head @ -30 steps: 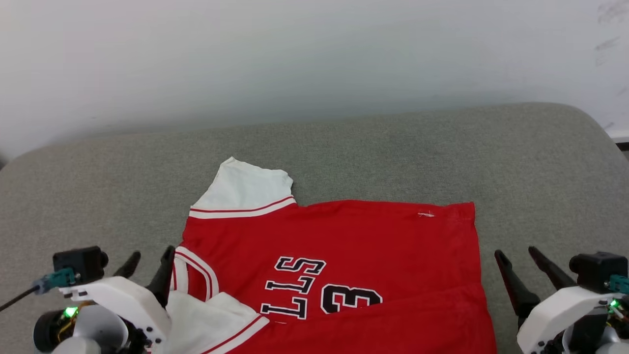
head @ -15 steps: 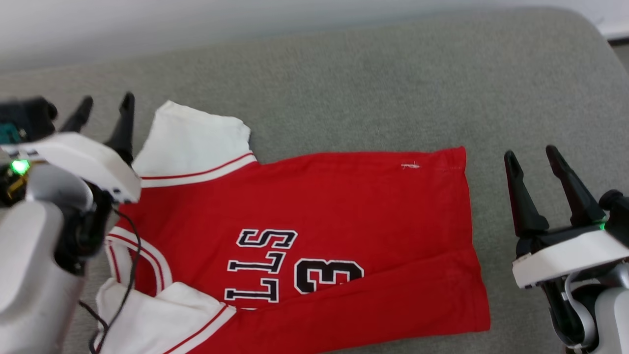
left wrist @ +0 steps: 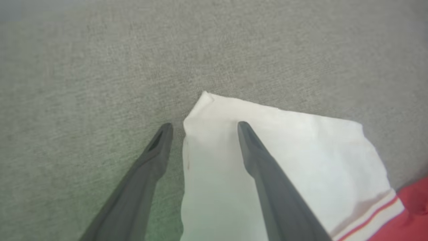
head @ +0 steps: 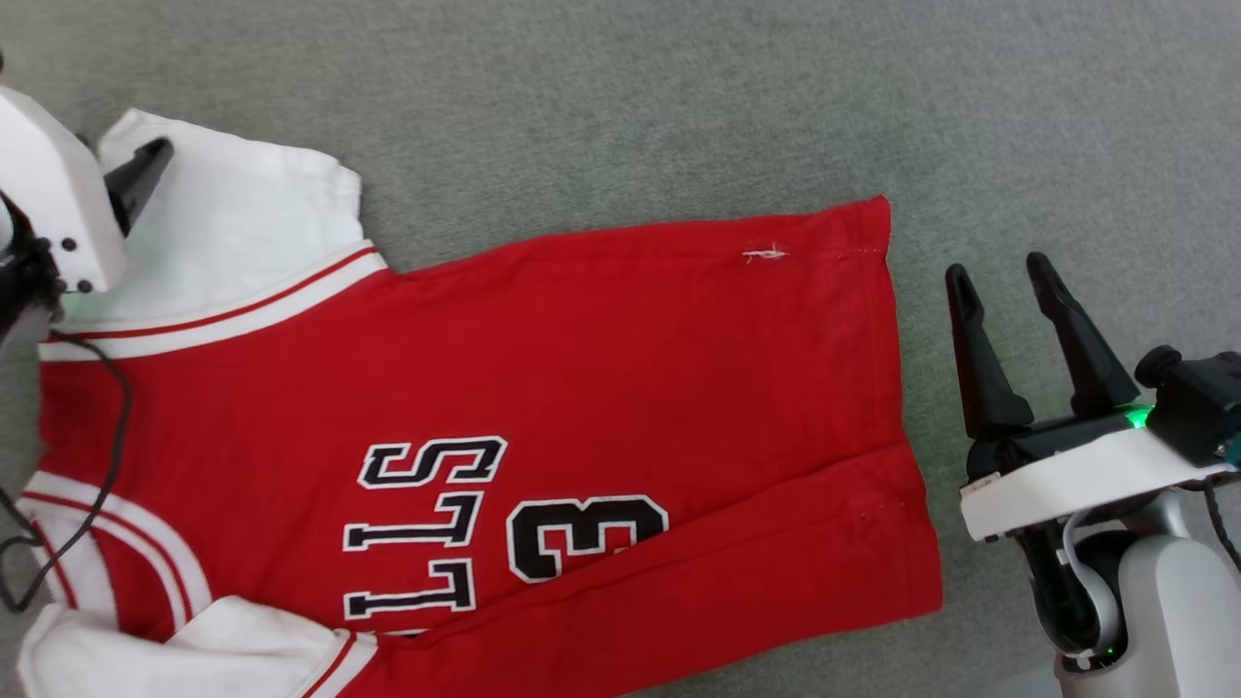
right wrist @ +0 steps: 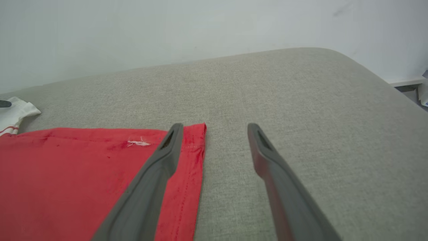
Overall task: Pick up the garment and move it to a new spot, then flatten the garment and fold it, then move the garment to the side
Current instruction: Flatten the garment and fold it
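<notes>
The garment (head: pixel 543 349), a red jersey with white sleeves and black letters, lies spread on the grey cushion, collar to the left and hem to the right. Its near long edge is folded over onto the body. My left gripper (left wrist: pixel 204 126) is open above the far white sleeve (left wrist: pixel 301 150), with the sleeve's corner between the fingertips; one dark finger (head: pixel 141 174) shows over that sleeve in the head view. My right gripper (head: pixel 999 269) is open just right of the hem. In the right wrist view its left finger (right wrist: pixel 167 150) overlaps the far hem corner (right wrist: pixel 195 140).
The grey cushion (head: pixel 620 107) extends beyond the garment on the far side and to the right. A pale wall (right wrist: pixel 200 30) rises behind the cushion's rounded far edge. A black cable (head: pixel 107 427) from my left arm hangs over the collar end.
The head camera has tipped down, so the picture shifted. My left gripper has gone from the collar to the far sleeve. My right gripper has moved forward beside the hem.
</notes>
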Robot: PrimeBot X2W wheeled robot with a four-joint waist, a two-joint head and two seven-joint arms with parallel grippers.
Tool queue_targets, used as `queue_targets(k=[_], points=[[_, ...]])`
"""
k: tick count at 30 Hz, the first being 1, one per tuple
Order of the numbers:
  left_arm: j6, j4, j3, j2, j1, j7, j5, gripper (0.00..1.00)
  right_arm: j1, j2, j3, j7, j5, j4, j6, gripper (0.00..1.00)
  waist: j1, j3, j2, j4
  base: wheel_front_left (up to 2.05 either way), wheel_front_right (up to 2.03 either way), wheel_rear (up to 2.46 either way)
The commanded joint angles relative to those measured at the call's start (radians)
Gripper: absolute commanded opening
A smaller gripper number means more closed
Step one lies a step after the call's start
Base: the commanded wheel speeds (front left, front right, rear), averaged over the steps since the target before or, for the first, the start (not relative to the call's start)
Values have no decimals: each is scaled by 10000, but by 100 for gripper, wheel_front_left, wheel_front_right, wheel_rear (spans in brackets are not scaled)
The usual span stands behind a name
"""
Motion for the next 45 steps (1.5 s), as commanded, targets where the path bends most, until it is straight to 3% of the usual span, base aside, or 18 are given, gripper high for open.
queue_targets(k=[1,7,8,9,10,19,30,38,39,41,45], points=[[-26,51,-101,231,-127,539,-89,100,-231,92,56,-101,89,79,-4,100,-2,290,0,-290,0,0,0],[180,120,-469,594,238,2538,-592,100,-325,153,122,-148,318,460,-4,100,-2,472,0,-465,0,0,0],[225,67,-516,579,285,2658,-607,54,-361,149,120,-145,367,511,-4,100,-2,496,0,-479,0,0,0],[273,14,-573,549,335,2714,-596,24,-394,127,140,-117,458,571,-4,100,-2,515,0,-485,0,0,0],[301,-11,-599,482,401,2740,-635,0,-421,96,180,-56,590,651,-4,100,-2,527,0,-486,0,0,0],[623,-221,-567,80,162,1995,-342,0,-1201,-608,315,827,2126,1328,-4,100,-2,380,0,-188,0,0,0],[474,-1040,-538,-576,-582,865,-53,0,-3048,-2179,1163,4350,3595,2739,-4,100,-2,215,0,1011,0,0,0],[287,-1553,-630,-904,-494,202,85,0,-3516,-2494,1365,7291,3717,3587,-4,100,-2,325,0,1677,0,0,0],[299,-1560,-618,-936,-440,115,78,0,-3511,-2467,1338,7596,3708,3678,-4,51,-2,323,0,1728,0,0,0],[276,-1543,-612,-977,-325,-20,46,0,-3465,-2379,1310,8095,3723,3735,-3,0,-2,292,0,1810,0,0,0],[231,-1447,-524,-1021,-121,-379,5,0,-3520,-2498,1027,8127,3428,3293,-3,0,-2,125,0,1930,0,0,0]])
